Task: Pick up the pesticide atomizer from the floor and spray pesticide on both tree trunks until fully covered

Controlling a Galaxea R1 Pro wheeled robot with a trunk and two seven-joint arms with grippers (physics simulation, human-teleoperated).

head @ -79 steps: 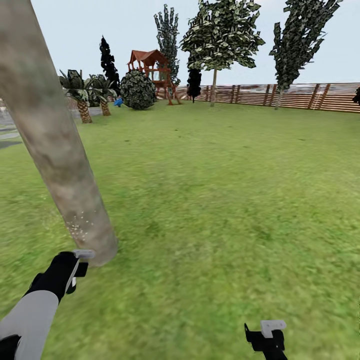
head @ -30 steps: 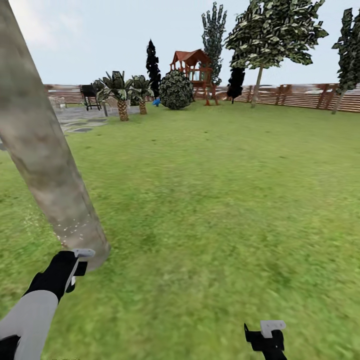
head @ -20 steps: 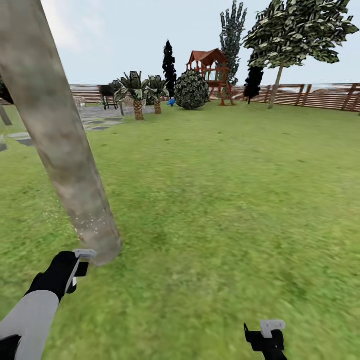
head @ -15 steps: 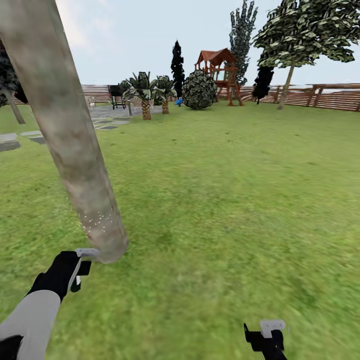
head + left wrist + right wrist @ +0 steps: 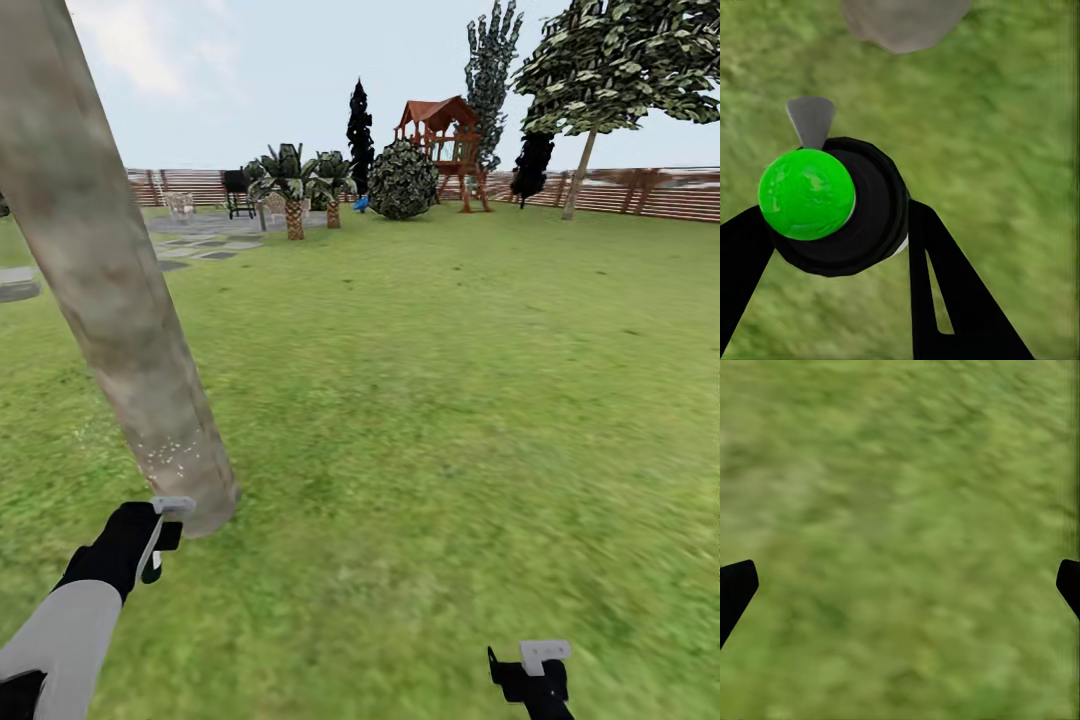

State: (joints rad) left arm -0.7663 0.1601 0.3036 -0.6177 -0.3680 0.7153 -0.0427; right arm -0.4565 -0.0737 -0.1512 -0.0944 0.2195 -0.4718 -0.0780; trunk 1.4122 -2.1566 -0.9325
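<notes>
My left gripper [image 5: 135, 550] is shut on the pesticide atomizer [image 5: 168, 508], low at the left of the head view. Its light-grey nozzle points toward the foot of a tree, whose thick mottled grey-brown trunk [image 5: 105, 290] leans up out of the picture. Small white specks dot the trunk just above the nozzle. In the left wrist view the atomizer [image 5: 862, 225] is a dark round bottle with a bright green top and a grey nozzle [image 5: 811, 120], held between my black fingers [image 5: 937, 262] and aimed toward the trunk's base [image 5: 904, 22]. My right gripper [image 5: 535, 675] hangs open over grass [image 5: 900, 510].
Lawn stretches ahead to a brown slat fence [image 5: 650, 192]. At the far end stand short palms [image 5: 292, 190], a round bush [image 5: 402, 180], a red-roofed play tower [image 5: 440, 140], dark columnar trees and a leafy thin-stemmed tree [image 5: 610, 70]. A paved patch [image 5: 195, 235] lies far left.
The camera has swung left, so the far trees and play tower have slid right in the picture. Both grippers keep their places, and the atomizer's nozzle stays pointed toward the trunk's foot.
</notes>
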